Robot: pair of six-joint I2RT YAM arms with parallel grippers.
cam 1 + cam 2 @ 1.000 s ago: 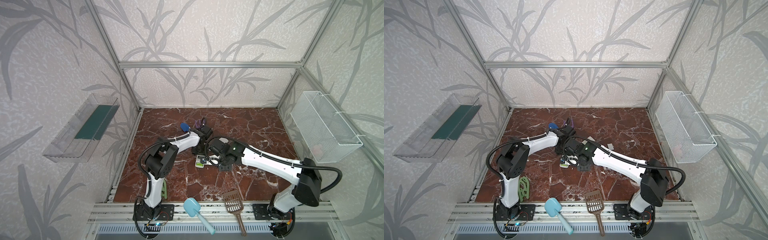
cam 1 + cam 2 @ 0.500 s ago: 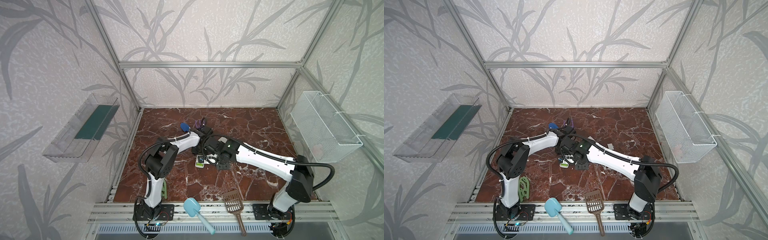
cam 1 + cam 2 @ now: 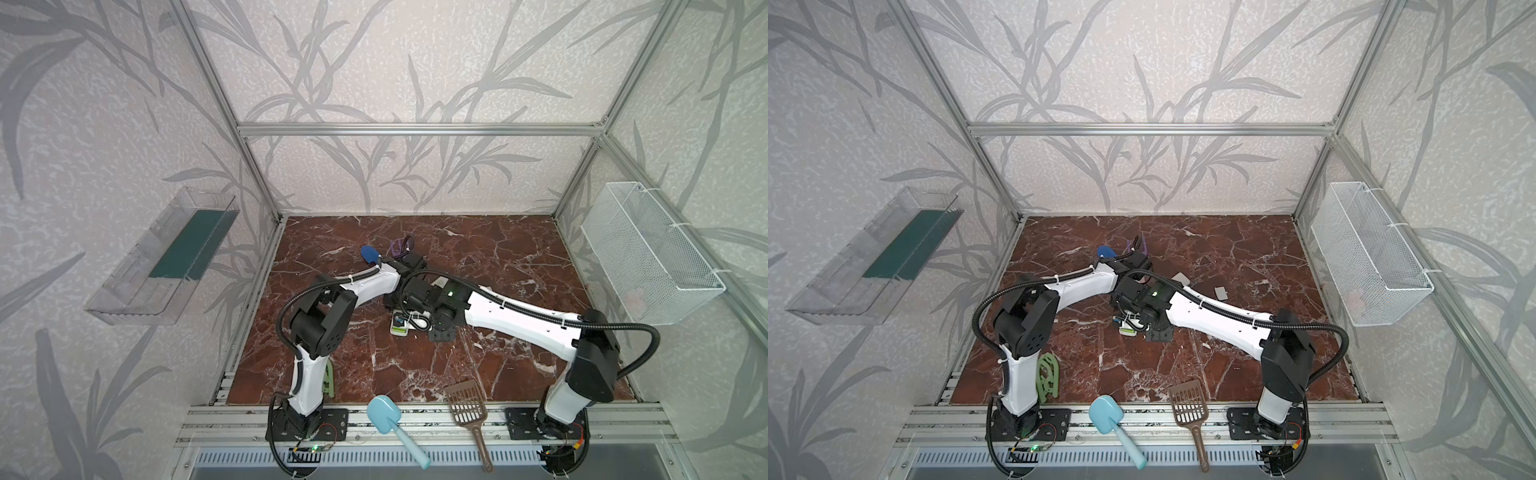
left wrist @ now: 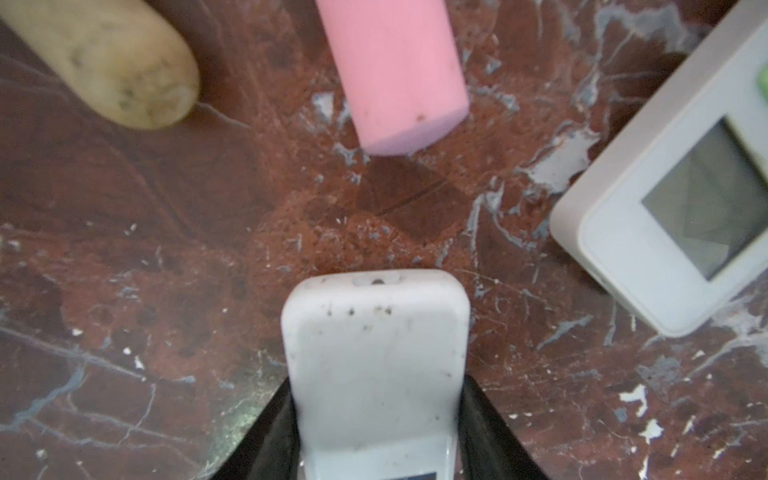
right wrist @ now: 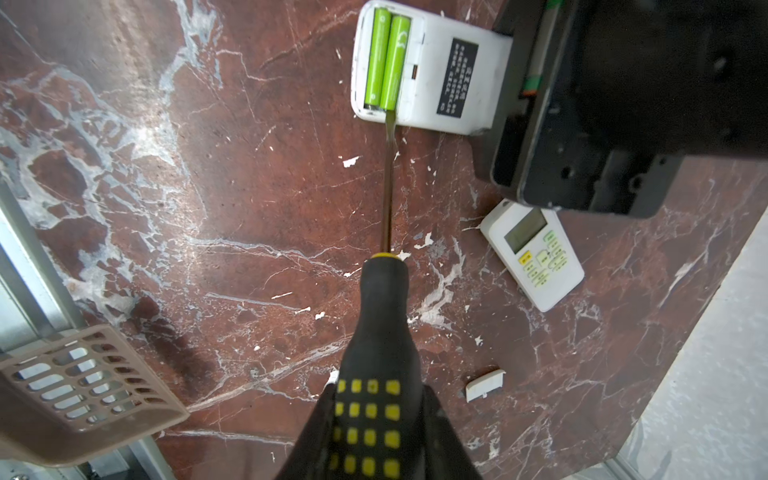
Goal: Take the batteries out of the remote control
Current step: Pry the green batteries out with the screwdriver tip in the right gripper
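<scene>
Here, along the front rail, a blue scoop (image 3: 384, 415) and a brown slotted scoop (image 3: 465, 405) lie near each other, well apart from the work. Mid-floor, over the red marble table (image 3: 498, 257), the two arms meet. The right gripper (image 5: 376, 419) is clamped on the black-and-yellow handle of a screwdriver (image 5: 380, 316), whose blade tip rests at the end of one of the batteries (image 5: 384, 58). Both lime-green cells lie side by side in the open compartment of the remote control (image 5: 426, 50), which is turned back up. The left gripper (image 4: 376, 399) has its jaws closed on the remote's other end, a black finger (image 4: 266, 440) on each side. Just beside it a second remote (image 5: 536, 253) lies buttons up, and a small loose white cover (image 5: 484, 384) lies apart from both. Beyond the arms, a blue object (image 3: 368, 253) and a purple one (image 3: 401, 247) lie near each other
</scene>
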